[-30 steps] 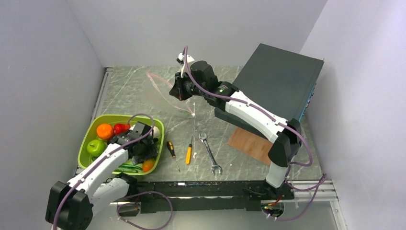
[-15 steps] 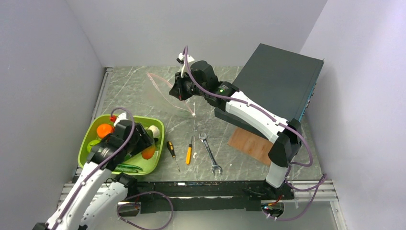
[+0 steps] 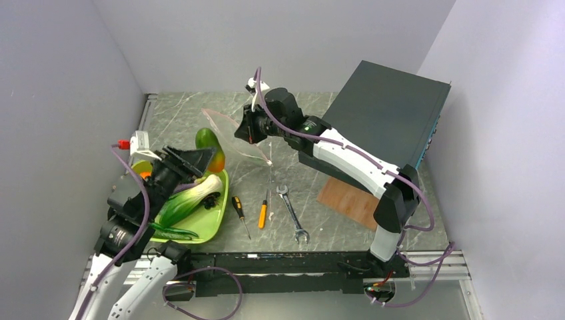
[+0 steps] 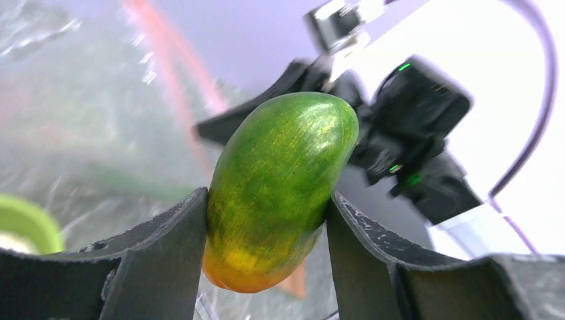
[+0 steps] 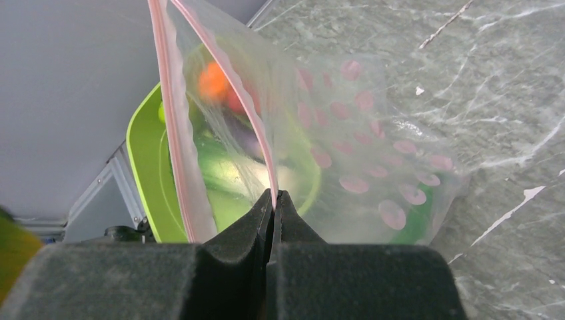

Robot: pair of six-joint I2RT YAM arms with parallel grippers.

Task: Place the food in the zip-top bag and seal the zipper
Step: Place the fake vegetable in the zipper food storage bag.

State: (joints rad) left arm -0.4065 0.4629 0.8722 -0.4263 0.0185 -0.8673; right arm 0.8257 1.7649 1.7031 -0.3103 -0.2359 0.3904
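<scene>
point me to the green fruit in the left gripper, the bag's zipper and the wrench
green fruit (image 4: 280,187): left wrist view, middle of its skin
zipper (image 5: 172,113): right wrist view, left pink strip
wrench (image 3: 292,213): top external view, its shaft

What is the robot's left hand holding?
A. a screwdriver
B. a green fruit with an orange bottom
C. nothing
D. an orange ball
B: the left hand has its two fingers pressed on either side of a green fruit that turns orange at its lower end.
</scene>
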